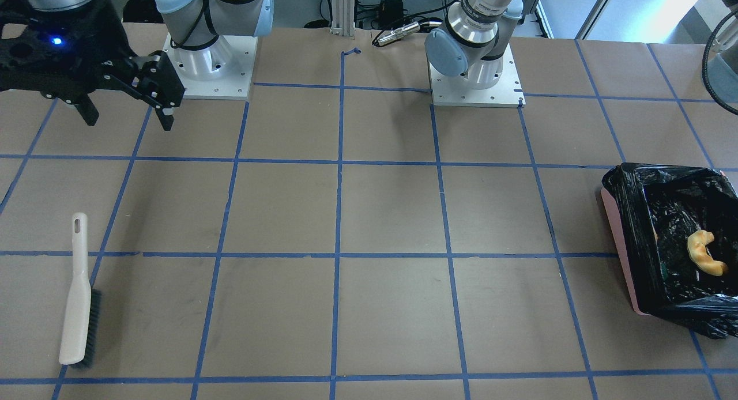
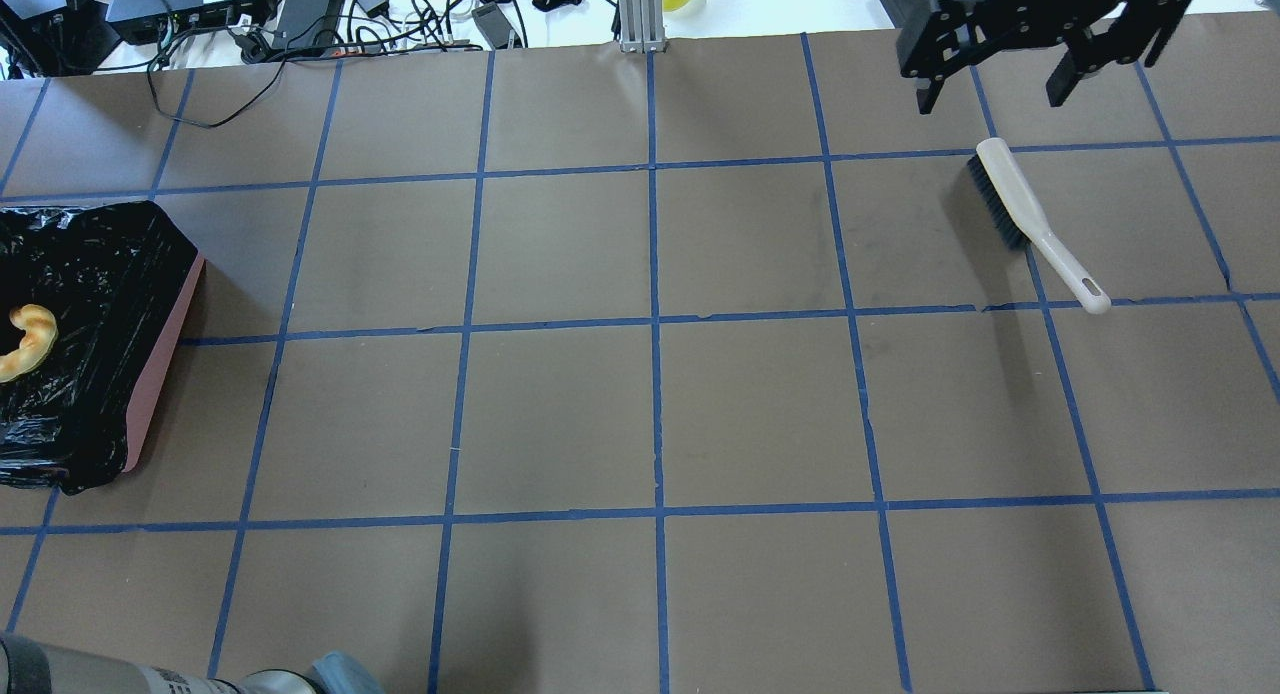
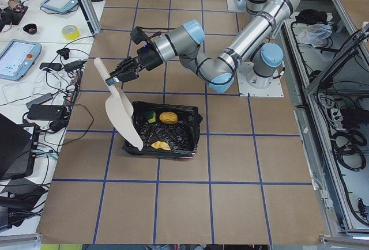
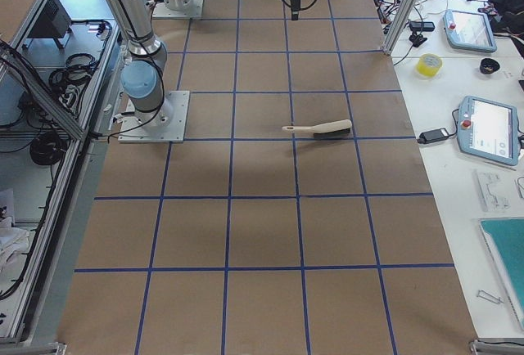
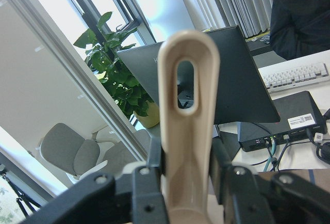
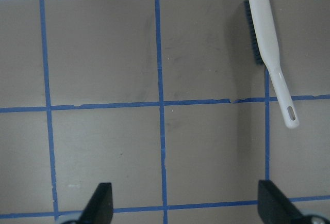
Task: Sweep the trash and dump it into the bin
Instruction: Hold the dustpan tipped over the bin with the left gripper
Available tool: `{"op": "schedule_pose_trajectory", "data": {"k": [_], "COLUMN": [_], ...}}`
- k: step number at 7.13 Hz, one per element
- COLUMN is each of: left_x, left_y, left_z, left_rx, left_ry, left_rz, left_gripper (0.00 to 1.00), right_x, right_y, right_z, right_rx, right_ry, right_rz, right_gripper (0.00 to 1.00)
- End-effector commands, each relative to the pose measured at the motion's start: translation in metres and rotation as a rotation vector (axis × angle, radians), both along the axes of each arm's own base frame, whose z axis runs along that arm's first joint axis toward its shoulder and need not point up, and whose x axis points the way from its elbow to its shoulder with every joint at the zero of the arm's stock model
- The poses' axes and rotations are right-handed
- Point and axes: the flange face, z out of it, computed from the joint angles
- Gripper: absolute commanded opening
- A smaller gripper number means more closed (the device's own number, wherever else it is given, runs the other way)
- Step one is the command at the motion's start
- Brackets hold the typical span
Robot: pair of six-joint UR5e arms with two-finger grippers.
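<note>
On the left of my overhead view I see the bin (image 2: 165, 354), pink with a black bag (image 2: 90, 274) inside. All the trash looks to be in it: the crescent rind (image 2: 28, 342), the potato-like lump (image 3: 168, 117) and the sponge piece (image 3: 151, 116). I think the dumping is as good as done.

My left end effector (image 5: 186, 172) is closed tight on the handle of the dustpan (image 3: 118, 109). The pan hangs tipped, mouth down, over the bin's edge.

The middle of the counter (image 2: 650, 414) has no scraps that I can see.

On the right the brush (image 2: 1020, 209) lies flat. My right end effector (image 2: 992, 94) hangs above the counter near it, spread wide, with nothing in it.

What could go wrong? The pan is well above the bag. If I let it sink low as I pull it away sideways, its lip could hook the crinkly bag and drag the bin or tip the trash out. I only grip a thin handle, so a quick swing might make the pan twist or slip.
</note>
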Motion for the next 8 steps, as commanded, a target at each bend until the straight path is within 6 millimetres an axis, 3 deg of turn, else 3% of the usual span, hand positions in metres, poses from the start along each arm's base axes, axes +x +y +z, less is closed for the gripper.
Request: {"op": "schedule_pose_trajectory", "data": {"k": [1, 5, 7, 8], "left_x": [-0.001, -0.004, -0.039, -0.047], "left_y": [0.005, 0.016, 0.013, 0.016], "left_z": [-0.023, -0.048, -0.053, -0.065], "left_rx": [-0.084, -0.199, -0.224, -0.244], "left_ry": [0.083, 0.177, 0.153, 0.147], "left_rz": [0.071, 0.237, 0.305, 0.322], "left_gripper": [0.00, 0.00, 0.00, 0.00], "right_x": [0.015, 0.015, 0.022, 0.022], "right_y": [0.008, 0.006, 0.005, 0.004], "right_z": [-0.015, -0.018, -0.020, -0.020], "right_rx": [0.027, 0.027, 0.034, 0.032], "right_ry": [-0.009, -0.012, -0.085, -0.077], "right_rz": [0.004, 0.004, 0.011, 0.016], "right_gripper": [1.00, 1.00, 1.00, 1.00]}}
